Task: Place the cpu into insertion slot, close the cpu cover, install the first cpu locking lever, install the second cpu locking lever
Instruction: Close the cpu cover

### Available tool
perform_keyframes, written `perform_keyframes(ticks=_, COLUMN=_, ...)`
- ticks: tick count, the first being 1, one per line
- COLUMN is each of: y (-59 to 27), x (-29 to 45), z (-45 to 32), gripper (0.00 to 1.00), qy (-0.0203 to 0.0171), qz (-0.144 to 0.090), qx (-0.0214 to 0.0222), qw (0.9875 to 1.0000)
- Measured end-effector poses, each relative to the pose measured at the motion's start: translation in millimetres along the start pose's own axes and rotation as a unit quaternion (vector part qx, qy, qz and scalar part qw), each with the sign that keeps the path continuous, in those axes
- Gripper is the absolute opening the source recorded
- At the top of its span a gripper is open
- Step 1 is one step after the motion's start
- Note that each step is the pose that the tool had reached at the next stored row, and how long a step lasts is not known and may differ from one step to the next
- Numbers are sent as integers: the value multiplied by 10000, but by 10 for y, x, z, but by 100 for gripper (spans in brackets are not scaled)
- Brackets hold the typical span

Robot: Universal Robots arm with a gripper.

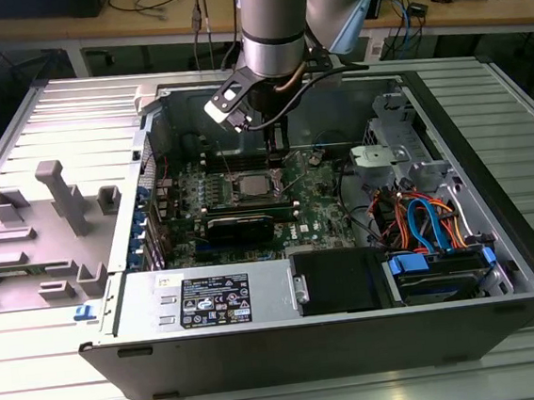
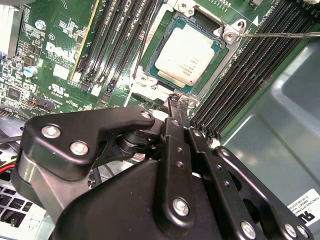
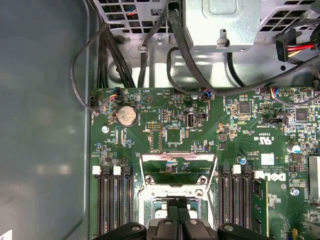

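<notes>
The cpu (image 2: pixel 187 52), a silvery square chip, lies flat in the insertion slot (image 2: pixel 231 47) on the green board. In the first wrist view the cpu cover (image 3: pixel 177 159) stands raised at the slot's far edge, and the board shows through its cut-out. My gripper (image 2: pixel 178 101) is shut, with nothing seen between the black fingers (image 3: pixel 172 220); its tips hover at the slot's near edge, just off the chip. A thin locking lever rod (image 2: pixel 280 35) sticks out free beside the slot. In the exterior view the gripper (image 1: pixel 278 147) hangs inside the open case, above the slot (image 1: pixel 251 184).
Black memory slots (image 2: pixel 250 75) flank the socket on both sides. A black heatsink block (image 1: pixel 241 226), the power supply (image 1: pixel 210 295) and a drive bay with orange and blue cables (image 1: pixel 421 223) crowd the case. Grey fixtures (image 1: pixel 59 196) stand on the table at the exterior view's left.
</notes>
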State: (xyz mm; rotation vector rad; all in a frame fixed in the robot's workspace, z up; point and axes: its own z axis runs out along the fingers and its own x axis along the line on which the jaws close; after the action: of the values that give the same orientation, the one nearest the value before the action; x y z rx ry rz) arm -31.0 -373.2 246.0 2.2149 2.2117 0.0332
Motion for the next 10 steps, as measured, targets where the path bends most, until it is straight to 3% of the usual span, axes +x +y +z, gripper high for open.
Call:
perform_keyframes(ticks=8, y=62, x=1, z=-26, gripper=11, qy=1, qz=-1, qx=0, qw=10000)
perform_keyframes(ticks=10, y=145, x=0, z=-26, gripper=11, qy=0, qz=0, qx=1, qw=10000)
